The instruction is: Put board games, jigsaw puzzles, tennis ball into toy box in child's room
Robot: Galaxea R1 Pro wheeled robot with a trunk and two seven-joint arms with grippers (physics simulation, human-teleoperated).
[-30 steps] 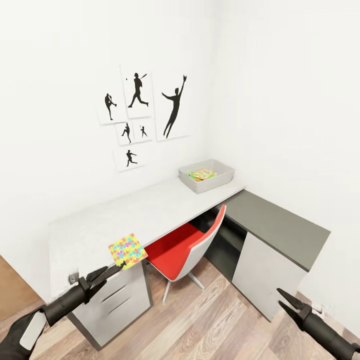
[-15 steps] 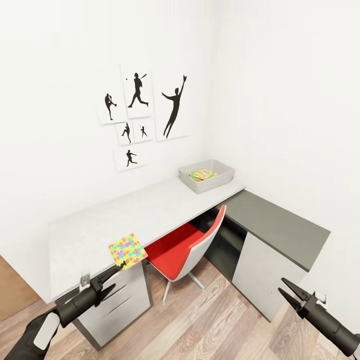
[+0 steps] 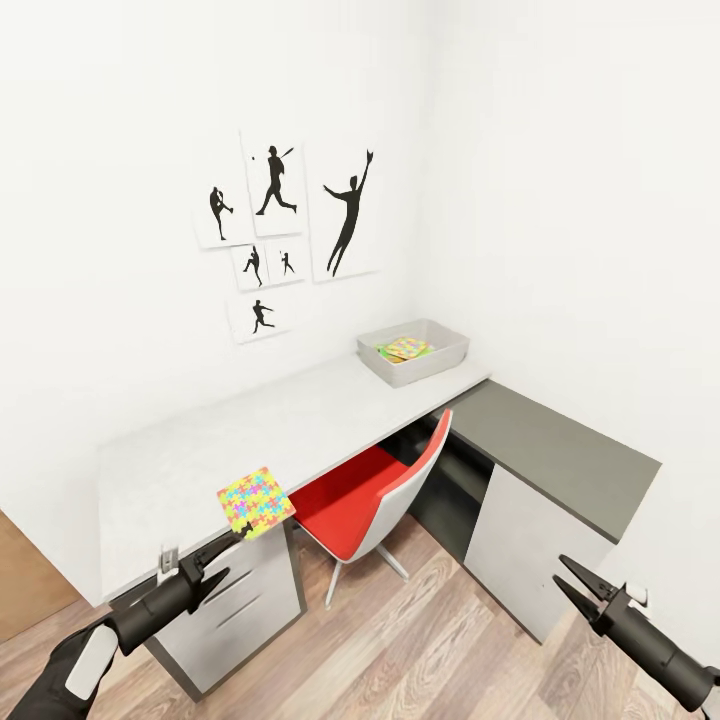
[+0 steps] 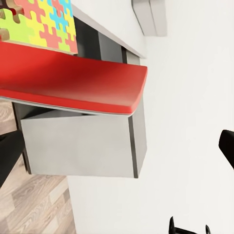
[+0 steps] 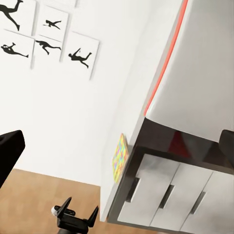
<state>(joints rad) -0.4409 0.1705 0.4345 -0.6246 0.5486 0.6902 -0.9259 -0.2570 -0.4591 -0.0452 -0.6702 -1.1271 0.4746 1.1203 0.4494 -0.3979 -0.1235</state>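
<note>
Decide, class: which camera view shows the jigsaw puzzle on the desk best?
The head view: the whole jigsaw puzzle lies flat at the white desk's near edge, overhanging slightly. The left wrist view catches a cropped corner; the right wrist view shows it thin and edge-on.

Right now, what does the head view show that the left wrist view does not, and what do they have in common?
Head view alone: the whole toy box at the far end of the light table, colourful toys inside it, the silhouette pictures on the wall, and both open tools, left tool and right tool.

Left wrist view alone: a look past the chair's backrest at the grey cabinet.

Both: the jigsaw puzzle at the table's near edge, the red chair, the wooden floor.
</note>
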